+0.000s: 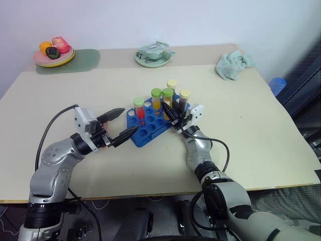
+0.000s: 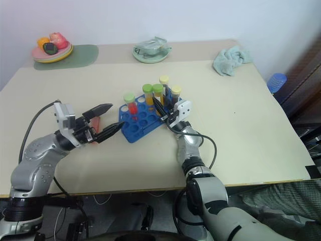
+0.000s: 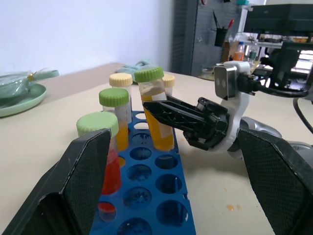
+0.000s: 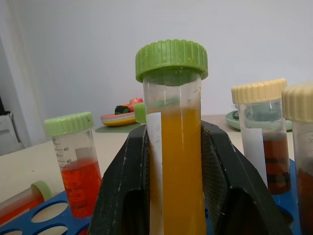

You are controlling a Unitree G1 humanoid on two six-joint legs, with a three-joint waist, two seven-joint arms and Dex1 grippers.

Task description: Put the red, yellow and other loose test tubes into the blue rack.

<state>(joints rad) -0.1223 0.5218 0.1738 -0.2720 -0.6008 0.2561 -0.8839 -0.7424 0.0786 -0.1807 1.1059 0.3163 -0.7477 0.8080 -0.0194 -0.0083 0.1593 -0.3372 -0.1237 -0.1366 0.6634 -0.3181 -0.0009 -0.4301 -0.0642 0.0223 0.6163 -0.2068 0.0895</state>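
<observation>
- Right wrist view: right gripper (image 4: 176, 161) clenched on a green-capped tube of orange-yellow liquid (image 4: 177, 161), one black finger pressed to each side, white label strip facing the camera.
- To one side of those jaws, a green-capped tube with red liquid (image 4: 78, 166) standing in the blue rack (image 4: 44, 215); on the other side, two cream-capped tubes holding dark brownish liquid (the nearer one cut off at the frame edge).
- Low at the edge of the same view, a tube with red liquid (image 4: 22, 203) lying on its side beside the rack.
- Left wrist view: left gripper (image 3: 176, 196) released, fingers spread wide, with the rack's empty front holes between them and the held tube just beyond, slightly tilted over the rack.
- Head views: rack mid-table with five capped tubes clustered toward its far end, the near rows empty; left gripper (image 1: 120, 125) just beside the rack's near corner, not touching it.
- Right eye view: something reddish on the table just behind the left fingers (image 2: 95, 122), too hidden to say whether it is the lying tube.
- Farther from both jaws, along the table's far edge: a plate of fruit (image 1: 54, 54) on a green mat (image 1: 85, 59), a pale green dish (image 1: 153, 56) with something wrapped in it, and a crumpled teal cloth (image 1: 233, 65).
- Beyond the table's right-hand edge, a stack of blue cups (image 1: 277, 85).
</observation>
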